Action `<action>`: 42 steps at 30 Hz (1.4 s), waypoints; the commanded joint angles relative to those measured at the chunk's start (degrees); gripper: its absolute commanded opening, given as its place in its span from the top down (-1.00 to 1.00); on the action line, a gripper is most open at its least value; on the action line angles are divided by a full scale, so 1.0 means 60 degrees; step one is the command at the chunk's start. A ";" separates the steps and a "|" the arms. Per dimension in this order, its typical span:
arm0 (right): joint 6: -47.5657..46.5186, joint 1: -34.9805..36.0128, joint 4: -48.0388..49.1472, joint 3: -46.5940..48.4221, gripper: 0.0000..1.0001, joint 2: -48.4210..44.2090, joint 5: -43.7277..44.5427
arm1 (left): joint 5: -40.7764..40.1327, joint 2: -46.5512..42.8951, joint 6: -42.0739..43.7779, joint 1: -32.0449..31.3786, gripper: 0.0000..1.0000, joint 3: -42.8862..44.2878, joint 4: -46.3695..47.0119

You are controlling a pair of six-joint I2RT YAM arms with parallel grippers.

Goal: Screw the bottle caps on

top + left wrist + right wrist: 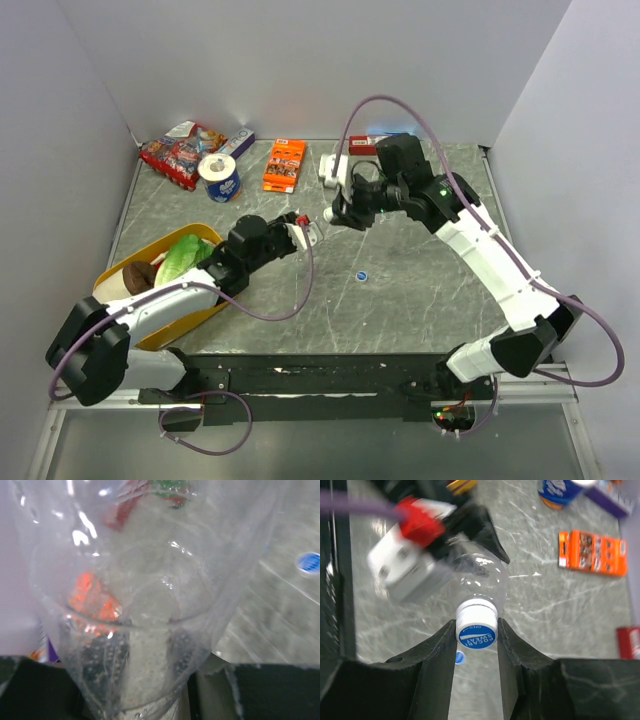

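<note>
A clear bottle (481, 580) is held in the air between both grippers. My left gripper (306, 233) is shut on its body; in the left wrist view the bottle (135, 595) fills the frame and the dark fingers (95, 662) show through it. My right gripper (476, 624) is shut on a bottle cap (476, 636), blue-topped with a white mark, which sits on the bottle's neck. The other blue cap (362, 276) lies loose on the table; it also shows in the right wrist view (459, 657) and the left wrist view (308, 562). The second bottle is out of view.
A yellow bowl (178, 322) with greens sits under the left arm. At the back stand a tape roll (219, 177), an orange box (285, 165), red snack packs (180, 150) and a small red box (362, 146). Walls close in left, right and behind.
</note>
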 commanded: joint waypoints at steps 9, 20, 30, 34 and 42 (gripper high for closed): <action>0.7441 0.0139 0.2063 0.2242 1.00 0.1629 0.0284 | -0.4152 0.1731 -0.0947 -0.1370 0.98 0.1225 0.3580; 0.5149 -0.0021 0.1363 0.2387 1.00 0.1600 0.0504 | -0.1943 0.1309 -0.2354 -0.1181 -0.93 0.1227 0.1047; 0.2873 -0.0709 0.0614 0.2944 1.00 0.2654 0.1426 | -0.0798 -0.0741 -0.4342 -0.0317 -0.93 -0.0516 -0.2071; 0.2506 -0.0973 0.0613 0.3180 1.00 0.3299 0.1588 | -0.0797 -0.1284 -0.5151 0.0021 -0.92 -0.0765 -0.3260; 0.2417 -0.1311 0.1081 0.3209 1.00 0.4281 0.1544 | -0.0432 -0.1388 -0.6178 0.1134 -0.93 -0.0898 -0.3130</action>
